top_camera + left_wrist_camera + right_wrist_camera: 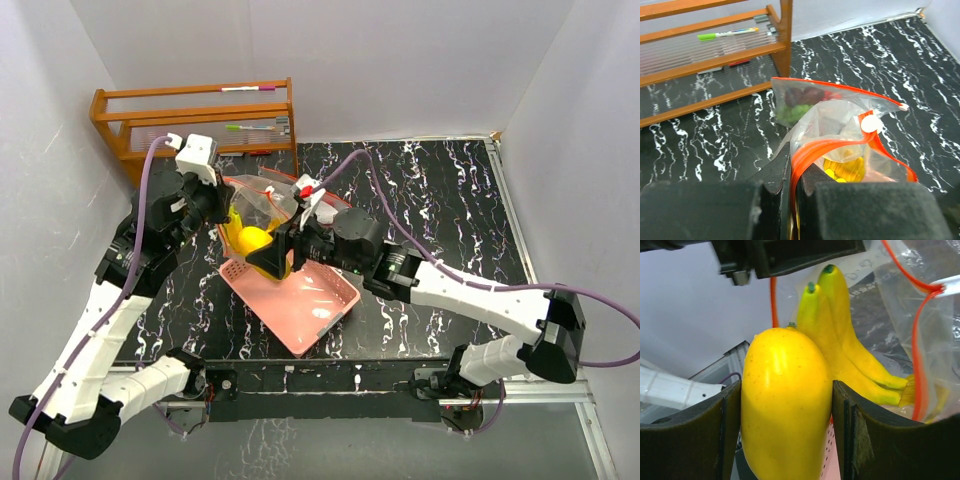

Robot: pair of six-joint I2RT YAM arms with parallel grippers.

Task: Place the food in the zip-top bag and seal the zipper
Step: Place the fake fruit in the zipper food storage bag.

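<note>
My right pincer (262, 258) is clamped on the mango (785, 405) — pads on its two flanks, jaws standing wide around it. In the wrist view the fruit's long axis runs 12 to 6 o'clock, in line with my fingers, with its stem end leading at 12. The bag (840, 115) is straight ahead. Its orange zipper (830, 146) passes at 12 and again down the 3 o'clock side, so the nose of the fruit is at the mouth or just inside; I can't tell which. The banana (840, 335) already lies in the bag, just beyond the mango at 1 o'clock.

My left pincer (792, 182) is shut on the zipper rim, holding the mouth up. From above it sits at 10 o'clock of the right one, with the bag between them at the far corner of the basket (310, 300) on the desk (440, 190). In a separate bag behind this one sit green pieces (792, 111) and red pieces (812, 94).

My judgement: the coming move is a push along the mango's own axis toward 12, passing the banana on its 9 o'clock side. That falls to the right arm, which has the fruit — the left only needs to hold the rim.
</note>
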